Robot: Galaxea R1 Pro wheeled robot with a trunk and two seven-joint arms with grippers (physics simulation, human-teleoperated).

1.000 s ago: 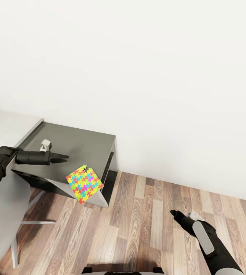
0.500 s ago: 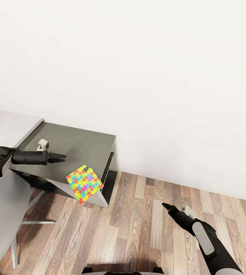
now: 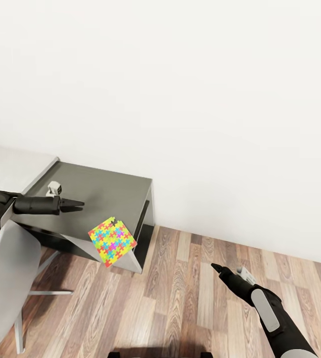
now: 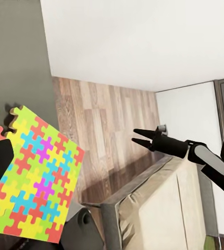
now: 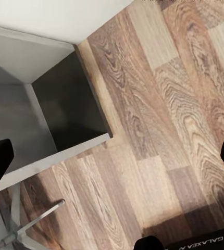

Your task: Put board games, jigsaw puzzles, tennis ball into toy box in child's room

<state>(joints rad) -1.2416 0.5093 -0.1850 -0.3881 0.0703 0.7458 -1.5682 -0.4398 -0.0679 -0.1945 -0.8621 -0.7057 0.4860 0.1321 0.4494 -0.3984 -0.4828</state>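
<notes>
A bright jigsaw puzzle (image 3: 112,241) is seen lying at the front corner of the dark desk (image 3: 105,189), partly overhanging its edge. The left tool (image 3: 75,203) is held above the desk, fingers spread wide open, gripping nothing. The right tool (image 3: 216,269) is held over the wooden floor (image 3: 180,298), spread open in the right wrist view.

Near the black left end effector (image 3: 75,203), the jigsaw puzzle (image 3: 112,241) shows interlocking yellow, green, red, blue, orange and magenta pieces against the dark grey counter (image 3: 105,189), above brown wood-grain floor (image 3: 180,298).
</notes>
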